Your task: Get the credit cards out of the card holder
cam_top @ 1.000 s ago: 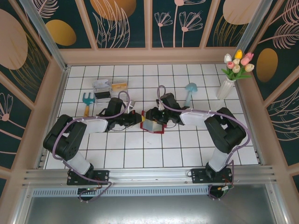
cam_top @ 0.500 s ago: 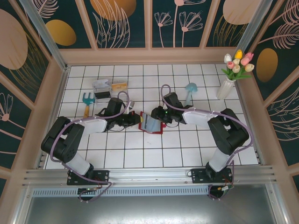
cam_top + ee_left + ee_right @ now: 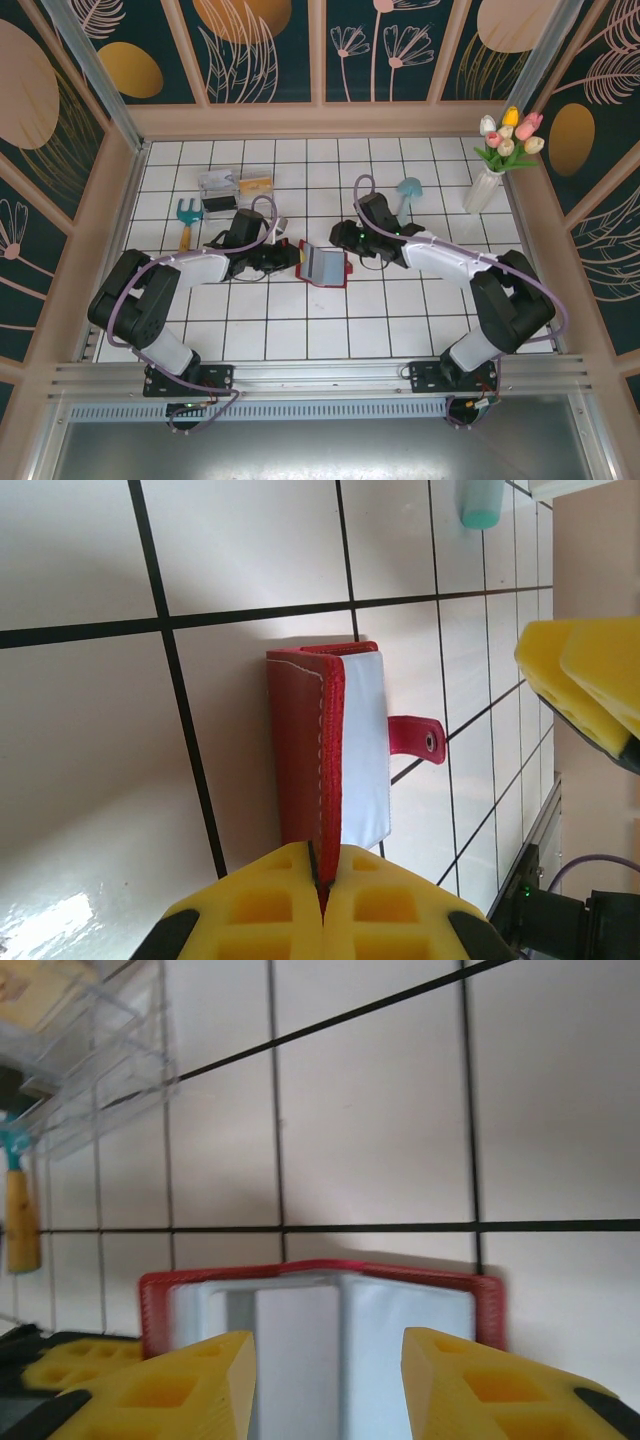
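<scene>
The right hand (image 3: 328, 1358) has drawn back to the far right of the card holder (image 3: 322, 264), fingers apart and empty; a second ago it sat right over it. The card holder lies open in the middle of the worktop (image 3: 400, 320), the left hand (image 3: 322, 868) still clenched on its red edge.

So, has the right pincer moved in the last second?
Yes: the right pincer drew back off the card holder, toward the blue toy shovel.
</scene>
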